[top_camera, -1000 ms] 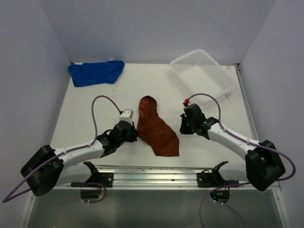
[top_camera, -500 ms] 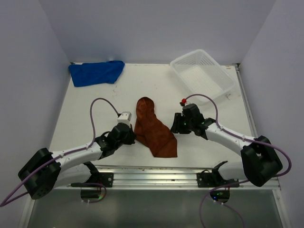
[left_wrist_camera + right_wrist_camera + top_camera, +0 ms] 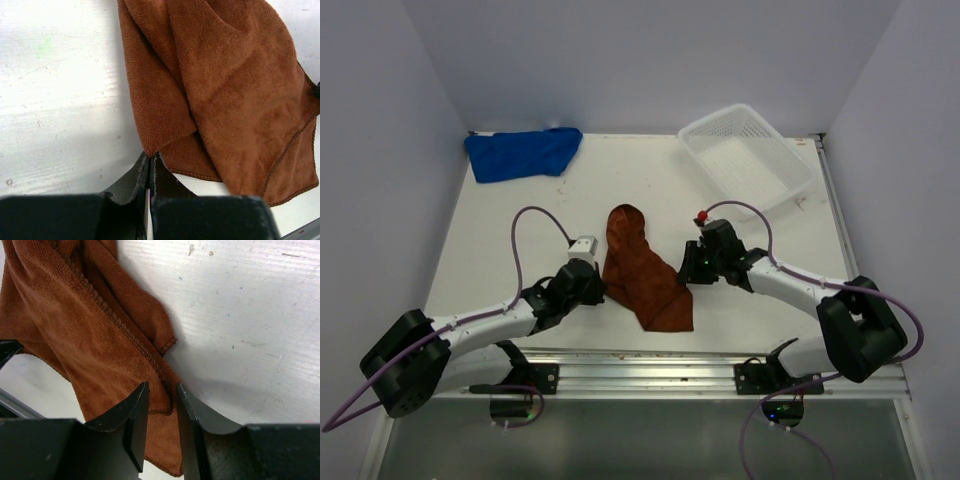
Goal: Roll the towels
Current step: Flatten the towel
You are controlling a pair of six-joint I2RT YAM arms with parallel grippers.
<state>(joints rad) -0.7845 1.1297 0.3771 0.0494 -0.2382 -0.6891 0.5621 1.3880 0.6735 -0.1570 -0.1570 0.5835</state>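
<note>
The rust-brown towel [image 3: 645,270] lies crumpled in a long diagonal strip on the table's middle. My left gripper [image 3: 601,290] is at its left edge; in the left wrist view this gripper [image 3: 150,156] is shut, with a folded corner of the brown towel [image 3: 225,90] pinched at its tips. My right gripper [image 3: 688,267] is at the towel's right edge. In the right wrist view its jaws [image 3: 162,386] stand a little apart, straddling the hemmed edge of the towel [image 3: 75,335]. The blue towel [image 3: 523,153] lies bunched at the far left corner.
A white mesh basket [image 3: 748,160] stands tilted at the far right. A metal rail [image 3: 650,370] runs along the near edge between the arm bases. Walls close in the table on the left, back and right.
My right gripper has moved left to the brown towel's right edge and its jaws have parted. The left gripper and the towel have shifted slightly left.
</note>
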